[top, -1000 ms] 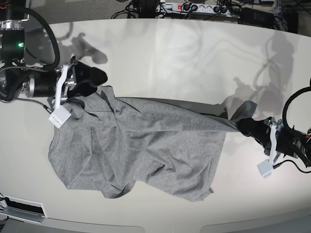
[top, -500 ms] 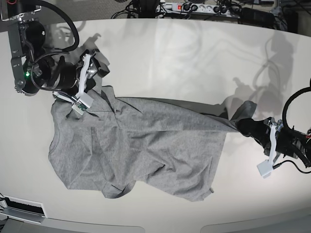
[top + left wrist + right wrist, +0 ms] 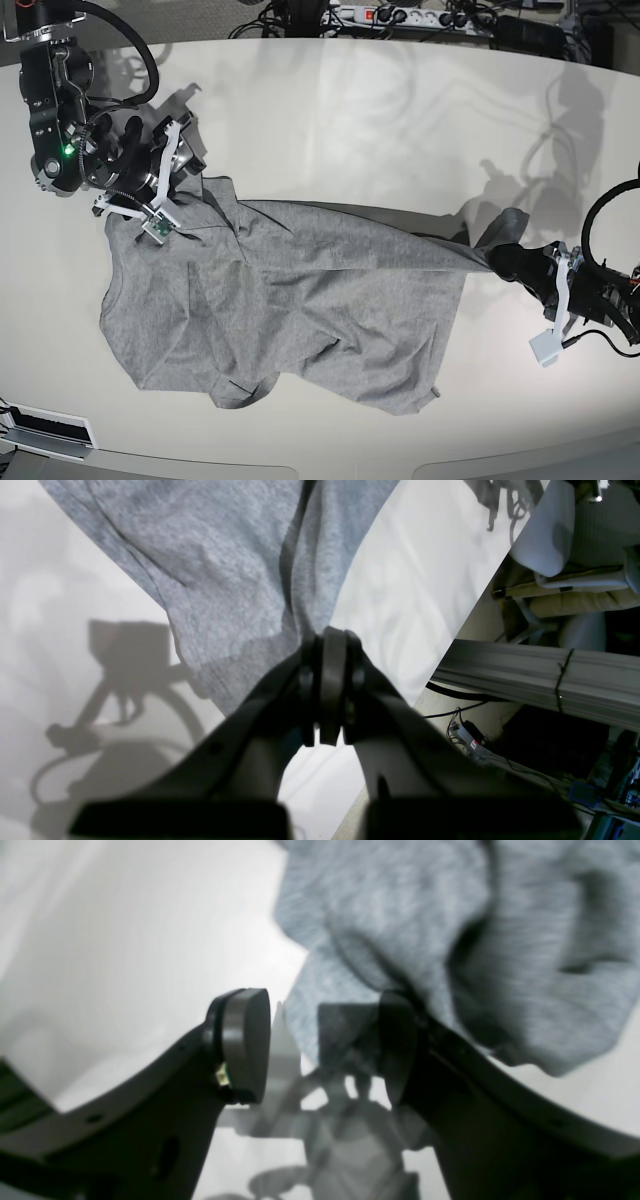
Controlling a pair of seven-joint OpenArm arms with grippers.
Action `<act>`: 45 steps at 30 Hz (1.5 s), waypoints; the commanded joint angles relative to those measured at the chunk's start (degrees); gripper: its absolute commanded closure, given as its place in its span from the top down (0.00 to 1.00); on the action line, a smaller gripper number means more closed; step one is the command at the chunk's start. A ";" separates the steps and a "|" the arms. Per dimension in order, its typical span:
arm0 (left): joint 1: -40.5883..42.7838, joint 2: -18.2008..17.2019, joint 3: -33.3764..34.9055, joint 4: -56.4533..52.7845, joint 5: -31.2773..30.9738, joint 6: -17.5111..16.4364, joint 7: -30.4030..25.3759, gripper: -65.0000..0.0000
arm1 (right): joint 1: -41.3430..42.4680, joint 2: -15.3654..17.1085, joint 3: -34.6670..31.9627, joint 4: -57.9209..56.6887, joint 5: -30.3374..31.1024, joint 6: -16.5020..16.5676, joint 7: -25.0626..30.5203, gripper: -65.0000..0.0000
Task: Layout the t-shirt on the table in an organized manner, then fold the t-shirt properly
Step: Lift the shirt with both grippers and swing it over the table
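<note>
Two grippers are at work, and you have a few things to watch out for. Your left gripper (image 3: 327, 645) is pinched tight on a bunched bit of the t-shirt (image 3: 300, 310) at one end, and the cloth runs away from it in a stretched ridge. If you pull that arm further out, I think the whole shirt could slide across the table (image 3: 400, 120) instead of spreading flat, because nothing pins the other end down. Your right gripper (image 3: 325, 1040) has its jaws wide apart and holds nothing. It sits low by a rumpled fold at the other end of the shirt, with one jaw right against the cloth and the other over bare table. If you close it here, you may grab a thick lump and not a clean edge, or catch only a thin bit that slips out. The wrist picture is blurry, so you cannot tell just how deep the cloth sits between the jaws. The shirt lies in the middle of the table, mostly spread out but wrinkled, with its lower edge curled under. In the base view the right arm (image 3: 70, 140) comes in from the far left corner and bends down over the shirt's upper left corner. The left arm (image 3: 600, 290) reaches in from the right edge, its gripper slanting down well above the table top.
</note>
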 commanded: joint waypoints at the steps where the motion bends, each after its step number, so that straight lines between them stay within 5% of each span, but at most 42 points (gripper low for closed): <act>1: -1.77 -0.98 -0.70 0.66 -1.36 -0.15 -0.60 0.00 | 0.61 0.63 0.26 0.70 0.13 -0.04 1.14 0.55; 11: -1.77 -0.98 -0.70 0.66 -1.36 -0.15 -0.60 0.00 | 0.70 0.48 0.26 -7.41 -1.75 -1.16 6.84 0.55; 13: -1.77 -0.98 -0.70 0.66 -1.36 -0.15 -0.60 0.00 | 0.94 0.50 0.28 -7.48 -2.40 -2.49 6.27 0.43; 16: -1.77 -0.98 -0.70 0.66 -1.36 -0.15 -0.60 0.00 | 2.99 0.52 0.28 -7.43 -1.99 -2.36 0.83 0.00; 22: -1.79 -1.33 -0.76 0.66 -1.36 -0.15 -0.60 0.00 | 7.17 1.16 0.79 -4.55 -0.31 3.41 -7.74 0.00; 28: -3.63 -2.73 -0.87 0.68 -1.36 -0.67 -0.60 0.00 | 6.97 6.88 4.39 7.72 14.05 5.59 -13.84 0.00; 34: -8.50 -5.97 -0.92 0.68 -1.36 -0.67 -0.60 0.00 | 6.97 12.28 17.14 17.55 28.00 5.59 -16.59 0.00; 39: -11.74 -6.54 -0.92 0.70 -1.36 -0.67 -0.60 0.00 | 6.97 12.41 27.96 18.29 42.56 5.59 -17.40 0.00; 45: -12.24 -6.36 -0.92 0.79 -1.36 -0.67 -0.60 0.00 | 6.97 12.35 30.71 18.29 56.83 5.59 -27.51 0.00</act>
